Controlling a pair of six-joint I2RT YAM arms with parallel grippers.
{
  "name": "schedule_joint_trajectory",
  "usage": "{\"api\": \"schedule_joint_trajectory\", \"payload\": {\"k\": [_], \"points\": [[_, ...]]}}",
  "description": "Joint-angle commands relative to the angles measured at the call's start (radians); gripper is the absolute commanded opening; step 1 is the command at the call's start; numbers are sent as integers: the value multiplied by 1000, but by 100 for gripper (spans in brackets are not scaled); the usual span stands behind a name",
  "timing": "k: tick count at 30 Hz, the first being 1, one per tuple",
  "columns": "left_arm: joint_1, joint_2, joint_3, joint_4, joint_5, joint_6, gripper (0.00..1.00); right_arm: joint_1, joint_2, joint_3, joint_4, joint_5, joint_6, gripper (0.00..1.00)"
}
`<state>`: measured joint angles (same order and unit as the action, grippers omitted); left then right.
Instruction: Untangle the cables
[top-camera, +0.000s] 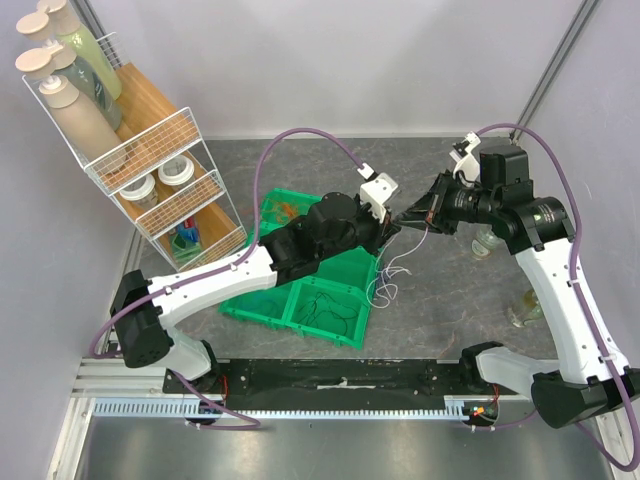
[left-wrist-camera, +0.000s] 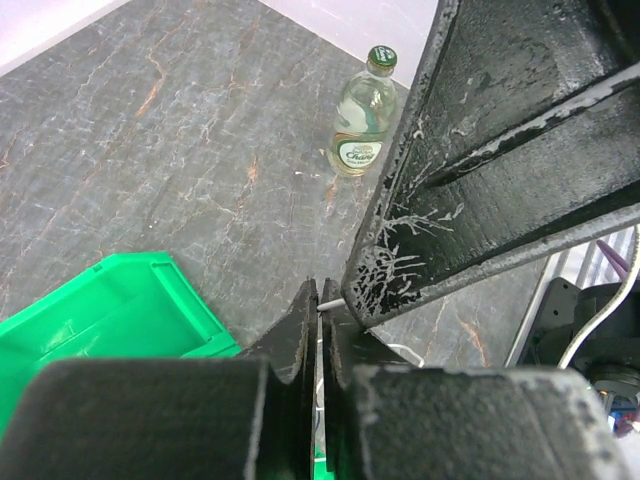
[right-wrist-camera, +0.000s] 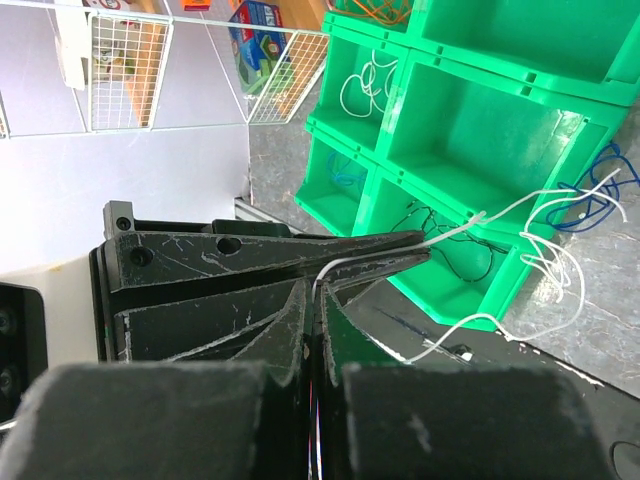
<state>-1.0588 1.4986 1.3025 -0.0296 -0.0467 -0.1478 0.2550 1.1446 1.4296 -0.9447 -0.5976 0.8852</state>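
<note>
- Left end effector (top-camera: 390, 228), top view: pressed together, tip to tip with right end effector (top-camera: 408, 218) above the desk (top-camera: 450, 300). White cable (top-camera: 393, 268) dangles below them, beside green tray (top-camera: 350, 268).
- Left wrist view: jaws pinch a white cable strand; glass bottle (left-wrist-camera: 361, 125) stands upright beyond.
- Right wrist view: right jaws clamp the same white cable; blue cable (right-wrist-camera: 590, 190) lies at the tray's edge.

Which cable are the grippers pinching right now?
The white cable trailing over the green bin, clamped by left gripper and right gripper; the black cable and blue cable lie loose.

white arms (top-camera: 212, 284), black joints, purple hoses (top-camera: 308, 132)
</note>
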Motion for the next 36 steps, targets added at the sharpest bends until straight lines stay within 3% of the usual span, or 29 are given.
{"api": "schedule_joint_trajectory", "payload": {"k": [1,5,9,12,16,19,21,25,30,36], "points": [[29,-24,-2,111,-8,28,2,6,-17,32,-20,-85,-28,3],[33,-70,-45,148,17,2,2,7,-20,35,-23,-77,-61,14],[34,-115,-80,151,68,-33,2,7,-22,101,-68,23,-123,66],[34,-144,-106,149,102,-59,2,6,-11,179,-129,183,-158,84],[34,-187,-118,135,160,-96,2,-22,58,195,-282,367,-177,88],[34,-225,-127,119,188,-133,2,-95,72,85,-284,424,-198,86],[34,-245,-135,112,214,-160,2,-125,60,-36,-159,357,-215,84],[34,-259,-137,99,240,-200,2,-106,113,-256,6,78,-221,85],[33,-245,-111,103,272,-211,2,-83,135,-461,110,22,-178,86],[34,-207,-74,105,314,-219,2,-48,106,-584,184,-41,-118,85]]}}
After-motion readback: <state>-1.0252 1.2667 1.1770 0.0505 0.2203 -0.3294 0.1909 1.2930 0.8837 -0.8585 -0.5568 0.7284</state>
